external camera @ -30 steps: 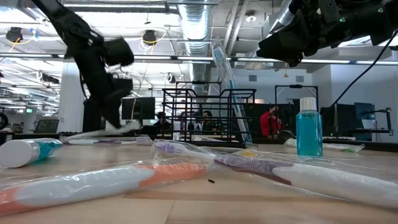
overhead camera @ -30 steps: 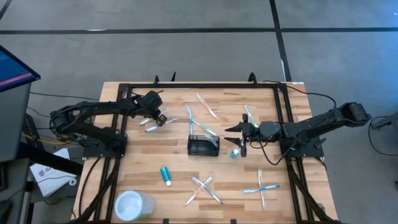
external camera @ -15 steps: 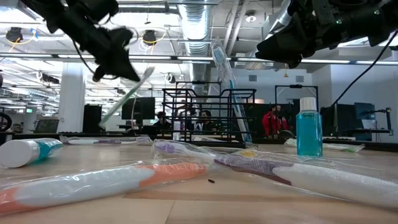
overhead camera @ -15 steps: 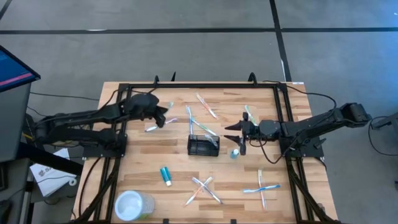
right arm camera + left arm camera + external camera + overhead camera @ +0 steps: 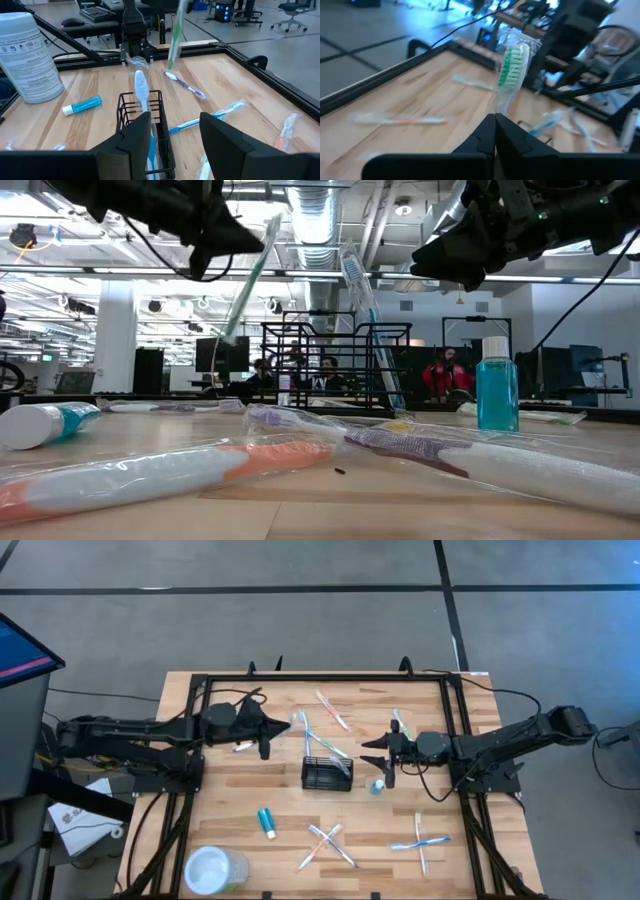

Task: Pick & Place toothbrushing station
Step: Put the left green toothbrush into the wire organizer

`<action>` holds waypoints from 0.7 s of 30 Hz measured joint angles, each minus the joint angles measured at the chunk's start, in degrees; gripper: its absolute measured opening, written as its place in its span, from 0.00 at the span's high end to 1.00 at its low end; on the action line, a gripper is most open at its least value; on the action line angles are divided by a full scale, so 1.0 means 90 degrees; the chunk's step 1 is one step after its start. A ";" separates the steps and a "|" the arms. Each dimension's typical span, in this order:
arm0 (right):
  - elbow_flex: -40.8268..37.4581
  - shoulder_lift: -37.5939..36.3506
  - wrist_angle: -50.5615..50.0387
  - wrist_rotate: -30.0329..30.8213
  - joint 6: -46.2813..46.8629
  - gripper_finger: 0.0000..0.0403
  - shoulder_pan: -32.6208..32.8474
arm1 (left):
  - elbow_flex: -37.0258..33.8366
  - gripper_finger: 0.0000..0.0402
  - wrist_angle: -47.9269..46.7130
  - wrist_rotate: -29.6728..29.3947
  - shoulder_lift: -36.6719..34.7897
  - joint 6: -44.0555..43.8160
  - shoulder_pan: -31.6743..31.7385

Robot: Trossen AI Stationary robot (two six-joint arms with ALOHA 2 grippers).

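The toothbrushing station, a small black wire-mesh caddy [image 5: 327, 774], stands mid-table with one toothbrush leaning in it [image 5: 141, 95]. My left gripper [image 5: 272, 728] hangs in the air left of the caddy, shut on a plastic-wrapped toothbrush with green bristles [image 5: 512, 64]. My right gripper [image 5: 384, 758] hovers open just right of the caddy. It stands over a small blue mouthwash bottle [image 5: 377, 785], with nothing between its fingers [image 5: 222, 142]. My left gripper pinches the wrapped toothbrush just below its head [image 5: 498, 106] between its two fingers. The fingers lie nearly level, coming from the table's left, across the brush. The head stands above the fingertips and the handle [image 5: 234, 315] slants down below them, clear of the table.
Loose wrapped toothbrushes lie far of the caddy [image 5: 332, 708], near the front [image 5: 325, 845] and at the front right [image 5: 420, 843]. A small mouthwash bottle on its side and a large white canister sit front left. A black frame [image 5: 300, 678] edges the table. People show in the room behind.
My left gripper has risen from the table's far left, shut on the toothbrush, and swung toward the caddy. It has tipped from pointing down to nearly level. The toothbrush, low by the table a second ago, now hangs steeply tilted, clear of the table.
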 joint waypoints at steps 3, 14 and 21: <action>0.0000 0.0000 0.0001 0.0000 0.0007 0.60 0.0008 | 0.0000 1.00 0.0510 0.0000 0.0222 0.0126 -0.0260; 0.0000 0.0000 0.0003 0.0000 0.0099 0.60 0.0008 | 0.0000 1.00 0.1993 0.0000 0.1027 0.0403 -0.0870; 0.0000 0.0000 0.0006 0.0000 0.0099 0.60 0.0008 | 0.0000 1.00 0.2595 0.0001 0.1533 0.0511 -0.0961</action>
